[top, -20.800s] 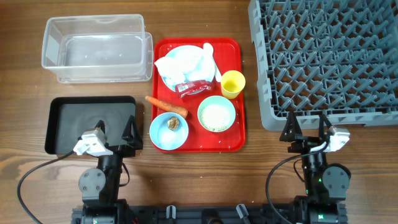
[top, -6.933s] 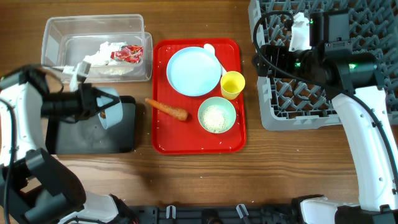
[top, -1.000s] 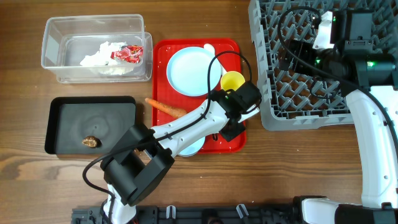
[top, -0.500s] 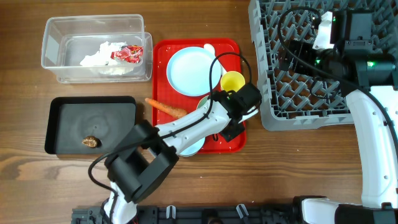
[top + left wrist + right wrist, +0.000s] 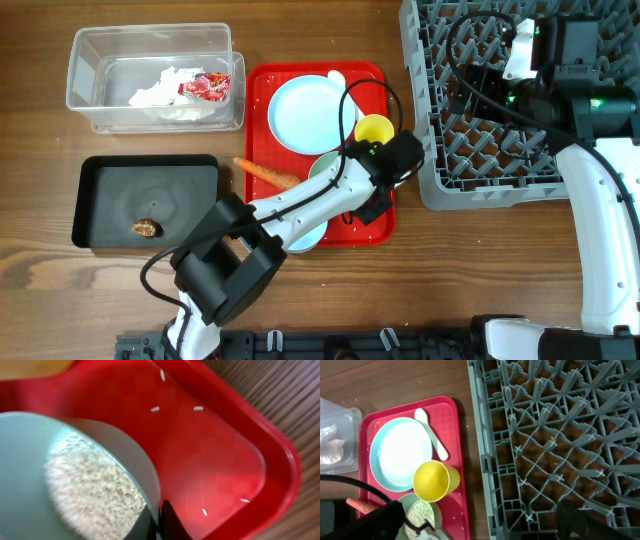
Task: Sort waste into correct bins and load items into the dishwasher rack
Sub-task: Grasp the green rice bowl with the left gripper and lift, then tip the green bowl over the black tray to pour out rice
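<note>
Left wrist view puts the pale green bowl (image 5: 117, 447) right up against the left gripper (image 5: 160, 522), whose fingers look pinched narrowly on the bowl's rim, one inside the wall and one outside. The bowl sits in the red tray's (image 5: 225, 460) near right corner, with stray grains scattered on the tray floor beside it. It reads as stiff, smooth plastic, light in itself, but the white rice grains (image 5: 90, 490) fill it loosely and will slide toward whichever side dips. A rim pinch is the only real purchase, and my judgement is that it can twist in such a grip, so it wants carrying level until it is over the bin. The right gripper (image 5: 574, 520) hangs over the dishwasher rack (image 5: 545, 435), beyond the red tray's right edge; it stands wide open
</note>
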You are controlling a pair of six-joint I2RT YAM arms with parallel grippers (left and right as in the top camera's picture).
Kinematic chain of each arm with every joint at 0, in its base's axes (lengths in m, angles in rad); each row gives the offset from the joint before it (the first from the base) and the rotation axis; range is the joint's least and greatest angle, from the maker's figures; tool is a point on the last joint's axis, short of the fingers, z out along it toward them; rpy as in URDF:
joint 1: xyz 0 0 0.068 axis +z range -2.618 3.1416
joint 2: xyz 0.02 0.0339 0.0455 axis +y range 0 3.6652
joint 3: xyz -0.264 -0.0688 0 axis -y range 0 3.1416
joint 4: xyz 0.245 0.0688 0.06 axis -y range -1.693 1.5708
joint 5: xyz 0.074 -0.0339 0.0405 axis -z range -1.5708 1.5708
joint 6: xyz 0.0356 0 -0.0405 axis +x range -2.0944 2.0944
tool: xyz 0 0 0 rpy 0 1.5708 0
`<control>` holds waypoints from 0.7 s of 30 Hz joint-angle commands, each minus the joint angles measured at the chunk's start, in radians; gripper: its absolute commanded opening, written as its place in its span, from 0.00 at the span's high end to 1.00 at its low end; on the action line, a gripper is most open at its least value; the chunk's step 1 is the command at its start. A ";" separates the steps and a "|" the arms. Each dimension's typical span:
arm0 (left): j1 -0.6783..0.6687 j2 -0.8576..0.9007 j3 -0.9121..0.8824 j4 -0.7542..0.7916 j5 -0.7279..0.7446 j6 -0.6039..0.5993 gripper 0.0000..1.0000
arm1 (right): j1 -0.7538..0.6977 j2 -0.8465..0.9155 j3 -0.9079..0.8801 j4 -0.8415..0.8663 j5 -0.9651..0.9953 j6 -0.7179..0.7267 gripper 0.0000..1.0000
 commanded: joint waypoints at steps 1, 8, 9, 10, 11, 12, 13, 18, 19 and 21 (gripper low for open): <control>0.029 -0.078 0.105 -0.045 -0.014 -0.055 0.96 | -0.003 0.011 0.015 -0.009 0.017 0.012 0.00; 0.144 -0.180 0.150 -0.069 -0.014 -0.164 0.96 | -0.003 0.011 0.015 -0.011 0.017 0.012 0.00; 0.189 -0.213 0.156 -0.087 -0.013 -0.225 0.96 | -0.003 0.011 0.015 -0.011 0.017 0.012 0.00; 0.217 -0.233 0.158 -0.100 -0.012 -0.265 0.96 | -0.003 0.011 0.015 -0.011 0.017 0.011 0.01; 0.250 -0.257 0.159 -0.113 -0.005 -0.302 0.96 | -0.003 0.011 0.015 -0.011 0.017 0.012 0.00; 0.285 -0.282 0.159 -0.127 0.014 -0.333 0.96 | -0.003 0.011 0.015 -0.011 0.017 0.012 0.00; 0.321 -0.305 0.159 -0.140 0.039 -0.356 0.96 | -0.003 0.011 0.015 -0.011 0.017 0.012 0.00; 0.529 -0.400 0.159 -0.242 0.177 -0.400 0.96 | -0.003 0.011 0.015 -0.011 0.017 0.011 0.00; 0.565 -0.406 0.159 -0.267 0.194 -0.399 0.96 | -0.003 0.011 0.015 -0.011 0.017 0.012 0.00; 0.664 -0.410 0.159 -0.337 0.238 -0.381 0.96 | -0.003 0.011 0.015 -0.010 0.017 0.012 0.00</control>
